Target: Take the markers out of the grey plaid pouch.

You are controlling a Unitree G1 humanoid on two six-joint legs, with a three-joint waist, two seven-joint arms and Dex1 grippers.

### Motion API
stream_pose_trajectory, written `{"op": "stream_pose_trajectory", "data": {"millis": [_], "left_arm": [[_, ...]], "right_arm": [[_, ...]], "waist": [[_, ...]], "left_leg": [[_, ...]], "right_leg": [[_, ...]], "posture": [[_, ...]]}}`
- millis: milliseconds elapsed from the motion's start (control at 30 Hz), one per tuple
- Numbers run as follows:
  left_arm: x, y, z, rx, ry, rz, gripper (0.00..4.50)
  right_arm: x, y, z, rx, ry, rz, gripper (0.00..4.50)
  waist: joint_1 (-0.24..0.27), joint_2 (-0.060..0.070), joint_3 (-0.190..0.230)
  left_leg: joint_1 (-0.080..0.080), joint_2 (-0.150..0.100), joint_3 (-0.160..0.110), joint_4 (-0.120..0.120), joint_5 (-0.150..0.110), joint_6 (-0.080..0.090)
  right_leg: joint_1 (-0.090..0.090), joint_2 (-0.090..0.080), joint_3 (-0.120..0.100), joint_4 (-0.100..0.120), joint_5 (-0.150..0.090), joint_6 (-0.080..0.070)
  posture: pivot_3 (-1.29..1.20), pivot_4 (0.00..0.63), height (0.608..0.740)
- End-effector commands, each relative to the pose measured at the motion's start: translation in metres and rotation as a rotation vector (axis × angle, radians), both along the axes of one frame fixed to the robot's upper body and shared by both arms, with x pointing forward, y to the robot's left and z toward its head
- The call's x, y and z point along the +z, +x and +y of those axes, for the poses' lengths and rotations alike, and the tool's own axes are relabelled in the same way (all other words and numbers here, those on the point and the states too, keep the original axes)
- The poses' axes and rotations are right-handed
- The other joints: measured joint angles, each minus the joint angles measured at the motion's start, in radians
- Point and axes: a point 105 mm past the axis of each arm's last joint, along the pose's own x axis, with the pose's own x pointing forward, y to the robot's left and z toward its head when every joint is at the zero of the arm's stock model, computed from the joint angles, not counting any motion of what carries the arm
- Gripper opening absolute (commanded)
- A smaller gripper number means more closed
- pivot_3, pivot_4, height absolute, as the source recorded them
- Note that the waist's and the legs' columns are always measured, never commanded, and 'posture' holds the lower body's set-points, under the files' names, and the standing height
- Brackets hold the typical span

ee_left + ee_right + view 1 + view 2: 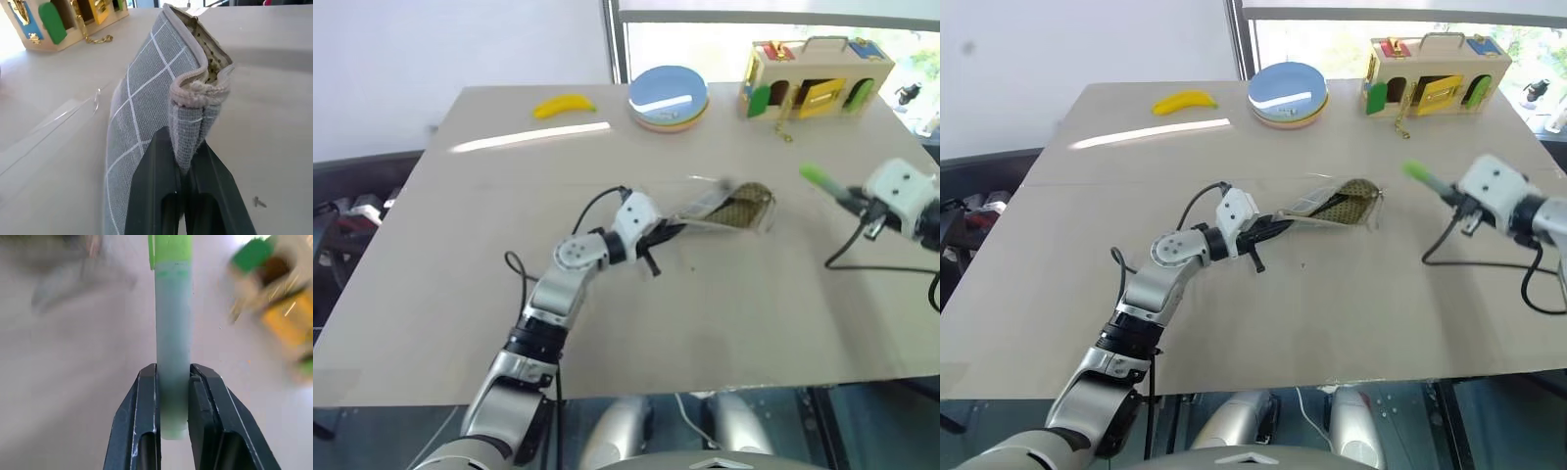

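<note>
Nearest me, my left gripper is pinching 1 end of the grey plaid pouch with its fingers closed tight on the fabric, and the pouch is lying mid-table with its mouth gaping toward the right; my right gripper is clamping a green-capped marker by its pale barrel, holding it above the table well to the pouch's right; 1 banana, stacked blue plates and a wooden toy box are sitting along the far edge.

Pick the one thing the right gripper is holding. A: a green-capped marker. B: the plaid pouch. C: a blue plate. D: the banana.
A: the right gripper has its jaws closed on the pale body of the green-capped marker, carried clear of the pouch, which the left gripper pinches by one end.
</note>
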Motion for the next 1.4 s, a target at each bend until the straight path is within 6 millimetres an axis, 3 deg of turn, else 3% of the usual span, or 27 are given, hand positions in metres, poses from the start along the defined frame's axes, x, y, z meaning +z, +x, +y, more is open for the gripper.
{"op": "stream_pose_trajectory", "data": {"millis": [33,100,133,233,333,433,533,667,700,767,1067,1367,1400], "left_arm": [[0.014,-0.004,0.000,-0.010,-0.021,-0.044,0.00],[0.013,-0.005,0.000,-0.014,-0.019,-0.043,0.00],[0.013,-0.006,0.000,-0.017,-0.019,-0.041,0.00],[0.013,-0.007,0.000,-0.025,-0.015,-0.036,0.00],[0.012,-0.010,0.001,-0.038,-0.005,-0.032,0.00],[0.014,-0.011,0.003,-0.045,-0.014,-0.028,0.00],[0.016,-0.013,0.000,-0.065,-0.036,-0.017,0.00],[0.021,-0.017,-0.006,-0.100,-0.057,-0.010,0.00],[0.022,-0.017,-0.007,-0.103,-0.059,-0.009,0.00],[0.023,-0.018,-0.008,-0.109,-0.061,-0.008,0.00],[0.038,-0.030,-0.023,-0.211,-0.139,0.028,0.00],[0.043,-0.050,-0.034,-0.340,-0.190,0.144,0.00],[0.042,-0.051,-0.035,-0.345,-0.186,0.151,0.00]], "right_arm": [[-0.018,-0.011,-0.003,-0.026,0.034,0.111,0.26],[-0.024,-0.013,-0.003,-0.028,0.010,0.126,1.29],[-0.025,-0.012,-0.003,-0.024,-0.010,0.113,1.58],[-0.017,-0.003,-0.001,-0.046,-0.018,0.045,2.89],[-0.005,-0.002,0.021,0.039,0.020,0.008,2.89],[0.021,-0.001,0.065,0.169,0.185,-0.065,2.89],[0.030,-0.004,0.100,0.276,0.272,-0.055,2.89],[0.023,-0.002,0.120,0.338,0.273,-0.013,1.30],[0.021,0.000,0.122,0.343,0.269,-0.006,0.65],[0.016,0.002,0.126,0.355,0.260,0.014,0.05],[-0.008,0.012,0.140,0.454,0.077,0.109,0.05],[-0.004,0.002,0.131,0.493,-0.154,0.218,4.14],[-0.003,0.001,0.131,0.498,-0.164,0.229,4.14]], "waist": [[-0.002,0.000,0.000],[-0.004,0.001,0.000],[-0.005,0.001,0.000],[-0.004,0.001,0.000],[-0.003,0.001,0.000],[-0.011,0.001,0.000],[-0.013,0.001,0.000],[0.001,0.001,0.000],[0.002,0.001,0.000],[0.001,0.000,0.000],[-0.005,0.001,0.000],[-0.004,0.001,0.001],[-0.003,0.001,0.000]], "left_leg": [[0.000,0.000,0.000,0.000,0.000,0.000],[0.000,0.000,0.001,0.000,0.000,0.000],[0.001,0.000,0.001,0.000,0.000,0.000],[0.001,0.000,0.001,0.001,0.000,0.000],[0.001,0.000,0.001,0.001,0.000,0.000],[0.001,0.000,0.001,0.000,0.000,0.000],[0.001,0.001,0.000,0.000,0.000,0.000],[-0.001,0.000,-0.002,0.001,0.000,0.000],[-0.001,0.000,-0.002,0.001,0.000,0.000],[-0.001,0.000,-0.002,0.001,0.000,0.000],[-0.002,0.000,-0.002,0.001,0.000,0.000],[-0.002,0.000,-0.002,0.001,0.000,0.000],[-0.002,0.000,-0.002,0.001,0.000,0.000]], "right_leg": [[0.000,0.000,0.001,0.000,0.000,0.000],[0.000,0.000,0.001,0.000,0.000,0.000],[0.000,0.000,0.001,0.001,0.000,0.000],[0.000,0.001,0.001,0.001,0.000,0.000],[0.000,0.000,0.001,0.001,0.000,0.000],[0.000,0.001,0.001,0.001,0.000,0.000],[0.000,0.001,0.001,0.001,0.000,0.000],[0.000,0.000,-0.002,0.000,0.000,0.000],[0.000,0.000,-0.002,-0.001,0.000,0.000],[0.000,0.000,-0.002,-0.001,0.000,0.000],[-0.001,0.000,-0.002,0.000,0.000,0.000],[-0.001,0.000,-0.002,0.000,0.000,0.000],[-0.001,0.000,-0.002,0.000,0.000,0.000]], "posture": [[0.00,0.150,0.740],[0.00,0.150,0.740],[0.00,0.150,0.740],[0.00,0.150,0.740],[0.00,0.150,0.740],[0.00,0.150,0.740],[0.00,0.150,0.740],[0.00,0.150,0.740],[0.00,0.150,0.740],[0.00,0.150,0.740],[0.00,0.150,0.740],[0.00,0.150,0.740],[0.00,0.150,0.740]]}}
